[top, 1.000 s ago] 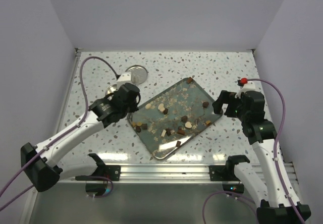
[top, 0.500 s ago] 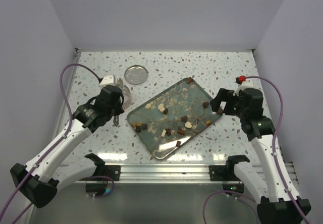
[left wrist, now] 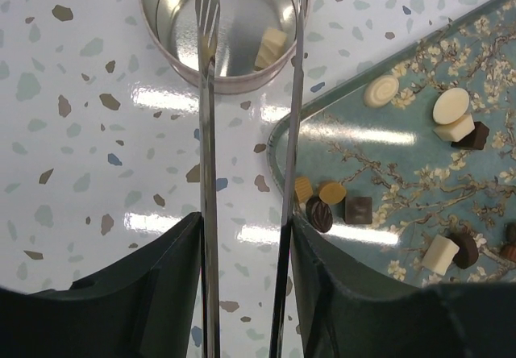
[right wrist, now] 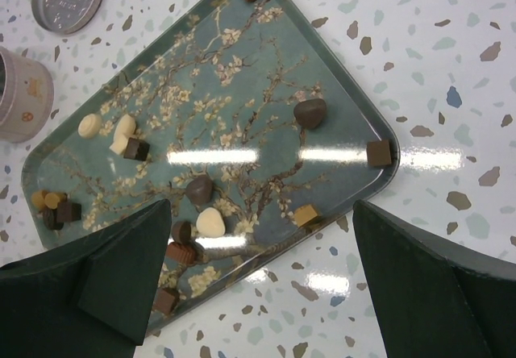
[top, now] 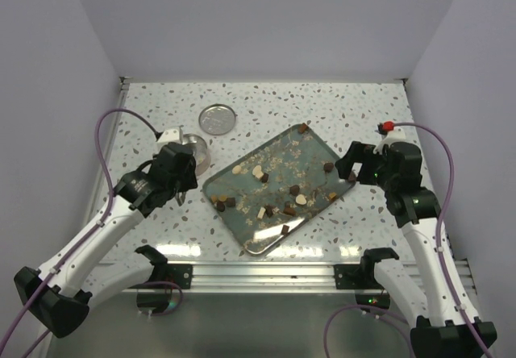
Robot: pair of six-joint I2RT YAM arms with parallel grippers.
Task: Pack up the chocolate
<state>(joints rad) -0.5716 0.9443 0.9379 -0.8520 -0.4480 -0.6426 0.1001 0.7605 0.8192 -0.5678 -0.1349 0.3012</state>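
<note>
- Across the white speckled table [top: 322, 100], at centre: grey-teal blossom-patterned rectangular tray [top: 278, 158], serving as the stock.
- Right gripper [right wrist: 262, 205], at the tray's 3 o'clock: fingers wide apart, holding nothing, probably on standby.
- Left gripper [left wrist: 243, 222], at 9 o'clock: fingers clamped on thin metal tweezers [left wrist: 208, 172], since the pieces are likely too small for its fingers.
- Round metal tin [left wrist: 242, 82], at 10 o'clock: tweezer tines apart above it.
- Chocolate [right wrist: 310, 112]: mostly on the tray, at least one cream piece in the tin.

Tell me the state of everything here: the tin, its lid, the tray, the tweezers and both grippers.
tin: open, a cream piece inside.
lid: off, lying flat apart from the tin.
tray: chocolate scattered on it.
tweezers: tips apart, nothing between them.
left gripper: shut on the tweezers.
right gripper: open, empty.
</note>
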